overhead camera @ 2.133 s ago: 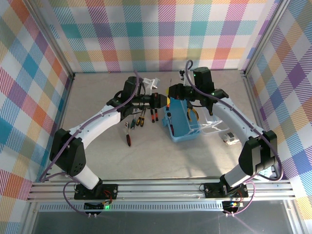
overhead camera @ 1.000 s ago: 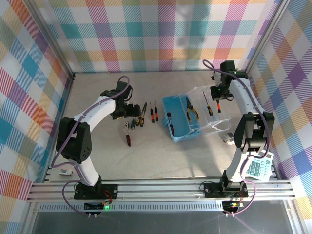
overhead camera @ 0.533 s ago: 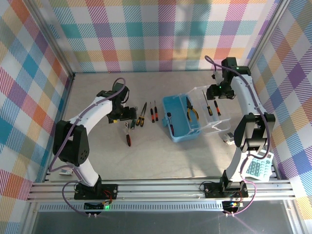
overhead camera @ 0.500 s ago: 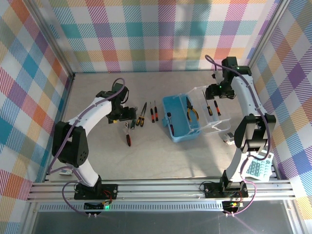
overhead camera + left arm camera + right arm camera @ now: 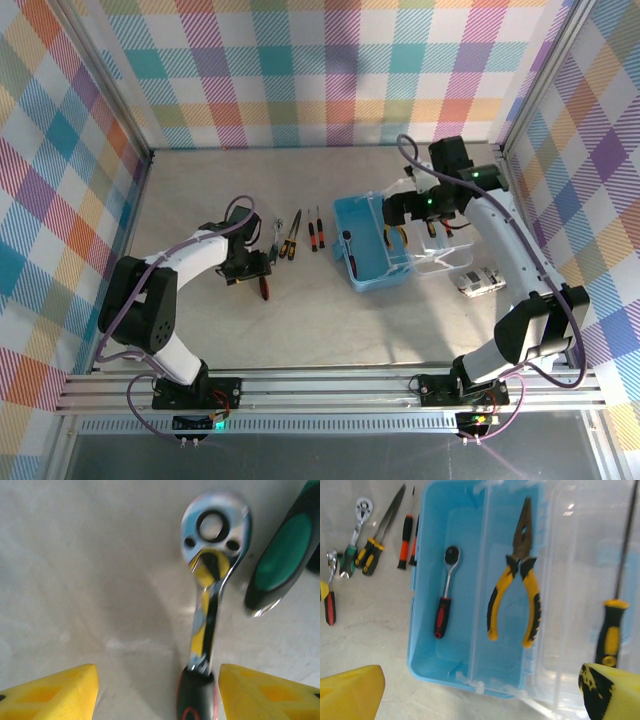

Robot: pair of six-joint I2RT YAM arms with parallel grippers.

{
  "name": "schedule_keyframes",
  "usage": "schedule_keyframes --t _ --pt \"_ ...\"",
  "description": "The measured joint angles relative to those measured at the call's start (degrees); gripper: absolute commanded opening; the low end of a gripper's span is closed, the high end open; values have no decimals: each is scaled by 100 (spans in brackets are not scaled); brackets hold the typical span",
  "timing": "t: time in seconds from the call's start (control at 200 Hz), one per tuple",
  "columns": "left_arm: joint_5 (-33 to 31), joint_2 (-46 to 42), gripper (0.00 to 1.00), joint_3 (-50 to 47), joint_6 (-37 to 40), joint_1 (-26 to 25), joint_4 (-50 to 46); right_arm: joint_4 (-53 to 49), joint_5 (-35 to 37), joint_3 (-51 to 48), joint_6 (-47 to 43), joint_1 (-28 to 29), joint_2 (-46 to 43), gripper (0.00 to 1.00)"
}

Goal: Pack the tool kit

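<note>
The tool kit's light blue case (image 5: 372,268) lies open, its clear lid (image 5: 445,255) flat to the right. Inside it lie a red-handled ratchet (image 5: 445,600) and yellow pliers (image 5: 517,580). A yellow-and-black screwdriver (image 5: 611,630) rests on the lid (image 5: 580,570). My right gripper (image 5: 396,212) hovers open above the case with nothing between its fingers (image 5: 350,695). On the table left of the case lies a second wrench (image 5: 210,590) with a chrome head and a black-and-red handle. My left gripper (image 5: 159,695) is low over it and open, with the handle close to the right finger (image 5: 270,695).
More loose tools lie in a row left of the case: a green-handled ratchet (image 5: 355,525), yellow-and-black screwdrivers (image 5: 377,540) and two orange-and-black screwdrivers (image 5: 406,535). A small white device (image 5: 478,282) sits right of the lid. Checked walls close in the table.
My right gripper opened, left a screwdriver on the lid and swung left over the case. My left gripper came nearer, down over the red-handled wrench, and its jaws widened.
</note>
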Motion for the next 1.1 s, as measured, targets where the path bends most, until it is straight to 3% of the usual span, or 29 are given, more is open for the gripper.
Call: schedule_keyframes --t 0.275,0.575,0.83,1.095 --pt "17 564 53 238 -83 -9 219 105 -50 -551 245 94 -356 99" --pt "-411 723 0 446 -87 -11 -219 284 -96 -634 372 94 -597 99" --pt "-378 632 0 461 26 -22 -284 376 -413 -772 476 94 -634 99" --pt "815 -442 0 981 107 -166 -466 807 -1460 -894 483 505 -975 99"
